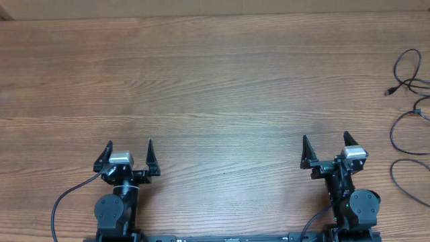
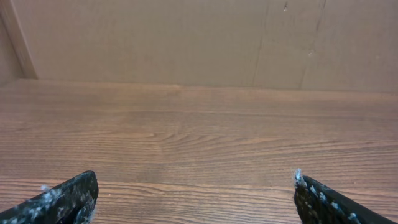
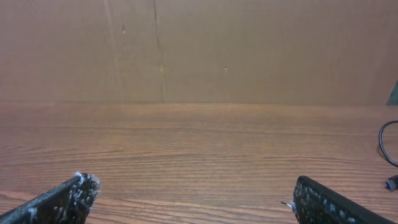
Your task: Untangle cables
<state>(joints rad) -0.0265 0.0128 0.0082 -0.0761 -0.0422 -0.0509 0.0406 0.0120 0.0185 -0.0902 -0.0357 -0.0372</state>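
- Overhead view: the left gripper [image 1: 129, 144] sits near the bench's [image 1: 215, 81] front edge, toward the left front corner, its two fingers spread wide with nothing between them.
- The right gripper [image 1: 325, 136] sits near the front edge too, toward the right front corner, and is likewise spread wide and holds nothing.
- The cables [image 1: 402, 85] lie in loose black loops along the bench's right edge, partly cut off by the frame. One small plug end points toward the bench's middle.
- The cables are apart from both grippers. The right gripper is the nearer one, and the left is well away.
- Left wrist view: the left gripper [image 2: 195, 180] shows only its two dark fingertips low in the corners, with bare wood grain between them and a plain brown wall [image 2: 186, 37] behind the bench's far edge.
- Right wrist view: the right gripper [image 3: 193, 183] is also spread over bare wood. A curve of cable [image 3: 380, 142] shows at the far right, beyond its right finger and not touching it.
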